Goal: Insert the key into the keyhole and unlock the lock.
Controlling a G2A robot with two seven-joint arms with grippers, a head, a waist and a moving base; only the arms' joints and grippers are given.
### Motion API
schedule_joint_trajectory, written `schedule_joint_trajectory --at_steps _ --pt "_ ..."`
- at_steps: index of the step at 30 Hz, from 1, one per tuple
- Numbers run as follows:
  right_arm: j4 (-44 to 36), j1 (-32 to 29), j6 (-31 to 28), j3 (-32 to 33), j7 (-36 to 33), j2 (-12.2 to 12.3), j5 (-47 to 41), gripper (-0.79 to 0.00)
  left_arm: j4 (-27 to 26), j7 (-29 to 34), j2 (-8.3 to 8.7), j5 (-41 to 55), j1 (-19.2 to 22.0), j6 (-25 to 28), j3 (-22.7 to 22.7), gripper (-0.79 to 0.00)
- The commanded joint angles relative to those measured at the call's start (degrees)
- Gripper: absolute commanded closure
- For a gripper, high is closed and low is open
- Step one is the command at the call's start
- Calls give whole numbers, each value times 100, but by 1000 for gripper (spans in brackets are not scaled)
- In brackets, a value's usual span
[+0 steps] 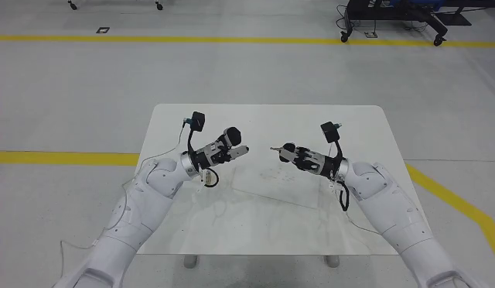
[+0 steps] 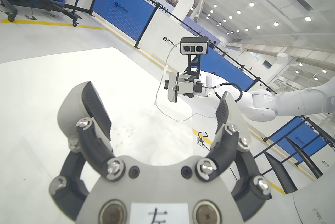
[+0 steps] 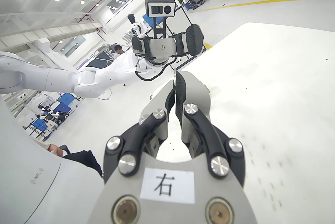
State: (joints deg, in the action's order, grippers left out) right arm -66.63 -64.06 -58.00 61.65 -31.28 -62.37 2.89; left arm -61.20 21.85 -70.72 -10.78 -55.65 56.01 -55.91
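Note:
My right gripper (image 1: pixel 283 152) hovers over the middle of the white table (image 1: pixel 309 218), shut on a thin silver key (image 3: pixel 174 76) whose tip sticks out past its pads (image 3: pixel 180 89). In the top view the key (image 1: pixel 274 149) points at my left gripper (image 1: pixel 238 145), a short gap away. My left gripper (image 2: pixel 157 96) is held at about the same height, open wide with nothing between its ribbed pads (image 2: pixel 94 104). Each gripper faces the other: the right gripper (image 2: pixel 172 90) appears ahead in the left wrist view, and the left gripper (image 3: pixel 165 43) in the right wrist view.
The tabletop (image 2: pixel 52 104) under both arms is white, with faint scuff marks (image 3: pixel 264 164) and a small brass-coloured lock by the left wrist. A thin white cable (image 2: pixel 167 112) hangs from the right wrist. Grey floor with yellow lines (image 1: pixel 232 39) surrounds the table.

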Motion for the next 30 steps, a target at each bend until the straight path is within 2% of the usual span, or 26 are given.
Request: schedule_joint_trajectory --at_steps 1,8,11,13,16,19,22,27,30 --pt "0 0 0 0 0 0 0 0 0 0 0 0 0 0 0 -785" --pt "0 0 0 0 0 0 0 0 0 0 0 0 0 0 0 -785" --pt "0 0 0 0 0 0 0 0 -276 -150 84 -432 -32 -143 -314 -785" --pt "0 0 0 0 0 0 0 0 -696 -276 206 -1046 -199 -224 -727 -785" --pt "0 0 0 0 0 0 0 0 -1596 -297 405 -1898 -704 -470 -1420 -785" --pt "0 0 0 0 0 0 0 0 -2600 82 578 -2822 -1319 -993 -2020 -785" --pt "0 0 0 0 0 0 0 0 -3496 769 710 -3679 -1867 -1485 -2441 -785" --pt "0 0 0 0 0 0 0 0 -4541 1774 825 -5049 -2576 -2336 -2734 -785" --pt "0 0 0 0 0 0 0 0 -4612 2107 823 -5380 -2749 -2626 -2500 -785"
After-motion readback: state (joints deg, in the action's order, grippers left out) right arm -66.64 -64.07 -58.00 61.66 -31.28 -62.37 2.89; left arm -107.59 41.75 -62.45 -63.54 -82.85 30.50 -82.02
